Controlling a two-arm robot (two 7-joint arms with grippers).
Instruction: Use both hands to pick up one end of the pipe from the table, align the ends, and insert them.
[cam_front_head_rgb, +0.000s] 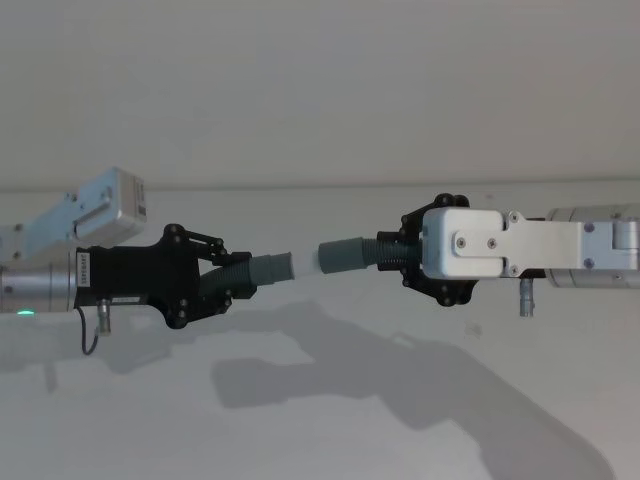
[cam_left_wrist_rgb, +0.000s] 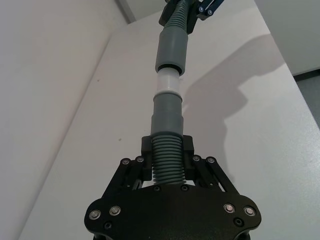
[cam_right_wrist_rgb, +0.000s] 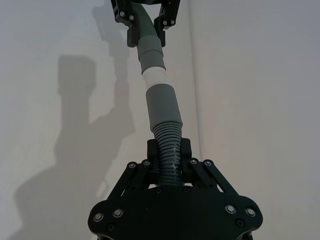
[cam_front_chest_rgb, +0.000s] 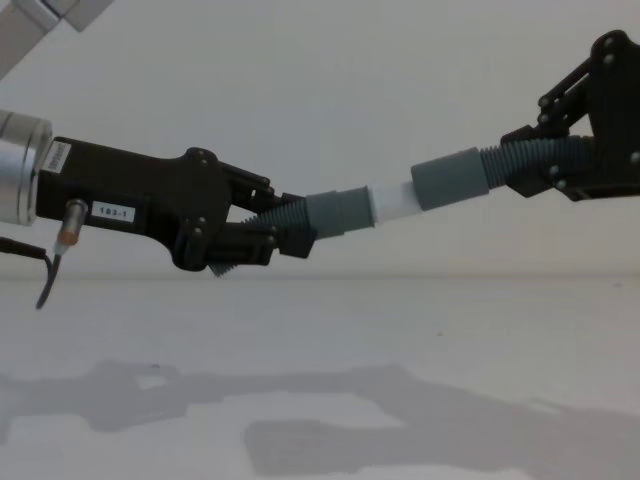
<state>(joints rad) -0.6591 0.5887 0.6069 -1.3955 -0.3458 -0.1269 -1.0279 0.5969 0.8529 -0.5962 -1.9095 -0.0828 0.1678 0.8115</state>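
Note:
Both pipe pieces hang in the air above the table (cam_front_head_rgb: 120, 420). My left gripper (cam_front_head_rgb: 228, 276) is shut on the corrugated part of the left pipe piece (cam_front_head_rgb: 268, 269). That piece's grey cuff ends in a white plug tip (cam_front_head_rgb: 305, 262). My right gripper (cam_front_head_rgb: 404, 256) is shut on the other pipe piece, whose plain cuff socket (cam_front_head_rgb: 345, 255) faces the tip. The two ends are in line, and the white tip (cam_front_chest_rgb: 392, 202) reaches the mouth of the socket (cam_front_chest_rgb: 450, 178). In the left wrist view the tip (cam_left_wrist_rgb: 167, 85) meets the socket (cam_left_wrist_rgb: 170, 47).
The white table (cam_front_chest_rgb: 320, 340) lies below both arms, carrying only their shadows. A pale wall stands behind it. A silver arm segment (cam_front_head_rgb: 105, 205) sits behind my left wrist.

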